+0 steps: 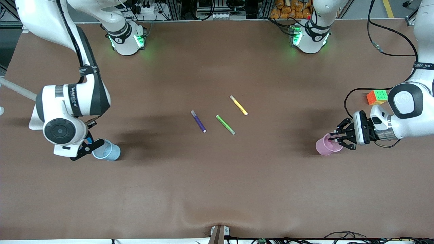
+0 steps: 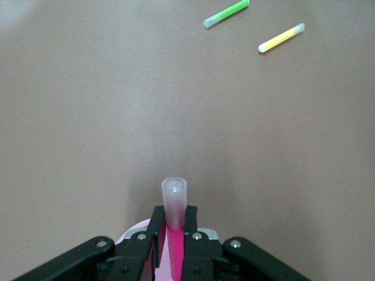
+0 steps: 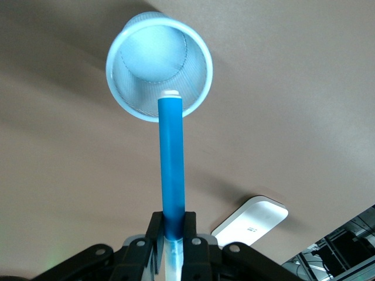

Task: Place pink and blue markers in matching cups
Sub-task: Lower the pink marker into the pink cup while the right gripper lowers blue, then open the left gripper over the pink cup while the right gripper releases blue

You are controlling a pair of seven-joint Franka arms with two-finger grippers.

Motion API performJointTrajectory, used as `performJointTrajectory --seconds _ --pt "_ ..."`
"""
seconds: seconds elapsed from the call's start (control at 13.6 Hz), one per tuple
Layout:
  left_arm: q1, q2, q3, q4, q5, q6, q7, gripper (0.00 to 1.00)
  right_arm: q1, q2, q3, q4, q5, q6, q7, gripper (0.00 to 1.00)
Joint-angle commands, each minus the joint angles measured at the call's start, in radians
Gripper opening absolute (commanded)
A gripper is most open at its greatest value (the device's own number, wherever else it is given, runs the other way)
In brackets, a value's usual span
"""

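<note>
Left gripper clamps the pink marker over the pink cup; right gripper clamps the blue marker over the blue cup.

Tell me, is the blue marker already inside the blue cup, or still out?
Still out. The right gripper holds the blue marker above the blue cup, its tip at the rim.

Right gripper: I saw it clamped on the blue marker.
Marker tip: over the blue cup's rim.
</note>
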Motion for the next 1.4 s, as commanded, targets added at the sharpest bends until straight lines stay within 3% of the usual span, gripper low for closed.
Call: performJointTrajectory --seconds 0.0,0.15,0.22,0.29,0.37,0.74,0.96,1.33 --pt "0.021 0.018 -0.011 0.005 -0.035 -0.011 0.052 0.00 -0.001 0.032 0.002 0.007 -0.041 0.011 -0.044 0.00" --pt "0.026 0.023 -0.011 0.005 -0.036 -0.011 0.055 0.05 0.000 0.057 0.002 0.007 -0.087 0.010 -0.044 0.00" --pt "0.035 0.021 -0.012 0.007 -0.038 -0.011 0.059 0.64 0.002 0.071 0.002 0.007 -0.096 0.010 -0.044 0.00" --pt "0.038 0.021 -0.012 0.010 -0.038 -0.012 0.062 0.96 0.003 0.083 0.002 0.007 -0.098 0.010 -0.044 0.00" --pt "0.040 0.021 -0.012 0.010 -0.050 -0.015 0.065 1.00 0.009 0.092 0.002 0.009 -0.107 0.011 -0.044 0.00" --pt "0.041 0.003 -0.011 0.037 -0.058 -0.089 0.027 1.00 0.061 0.135 0.003 0.016 -0.203 0.037 -0.053 0.00" --pt "0.026 -0.037 -0.015 0.102 -0.032 -0.170 -0.120 1.00 0.061 0.145 0.002 0.016 -0.225 0.079 -0.117 0.00" --pt "0.015 -0.094 -0.037 0.113 0.017 -0.213 -0.435 1.00 0.106 0.183 0.003 0.016 -0.335 0.080 -0.119 0.00"
